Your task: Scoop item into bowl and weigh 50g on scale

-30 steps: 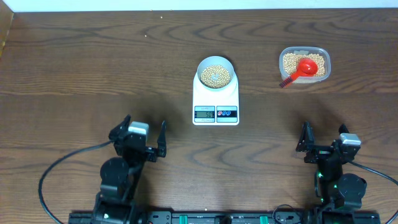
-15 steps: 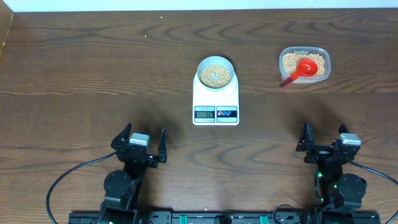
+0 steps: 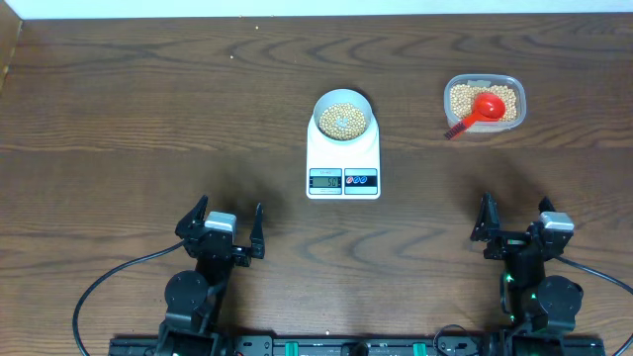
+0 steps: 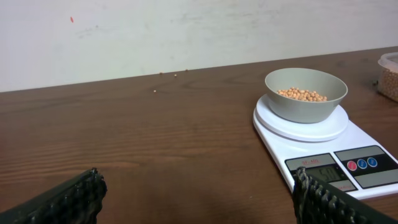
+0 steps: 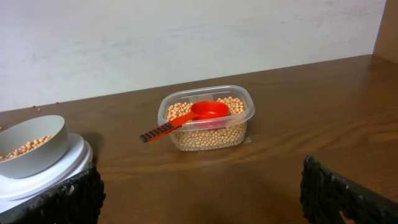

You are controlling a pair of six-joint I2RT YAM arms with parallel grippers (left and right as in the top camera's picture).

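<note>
Bowl [image 3: 343,119] is seated on the round plate of the scale [image 3: 343,168], mid-table, with a shallow layer of beans [image 3: 343,122] in it. The display [image 3: 325,180] is lit, but its figure cannot be read. More beans are held in the clear tub [image 3: 506,91] at the far right. The red scoop [image 3: 484,107] is lying in the tub, with its handle overhanging the near-left rim.

Left gripper [image 3: 229,214] and right gripper [image 3: 514,212] are parked at the near edge, well apart from everything. Both are spread wide and nothing is held in either.

Risks noted, as judgement:
- If the weight is short, the scoop has to be taken by its slanted handle. An off-centre pinch could lever the light tub over, or flick beans onto the table [image 3: 148,109].
- A heaped scoop could overshoot the target, since the bowl is small and the beans roll.
- Any knock on the bowl's rim would disturb the reading or slide the bowl off the plate.
</note>
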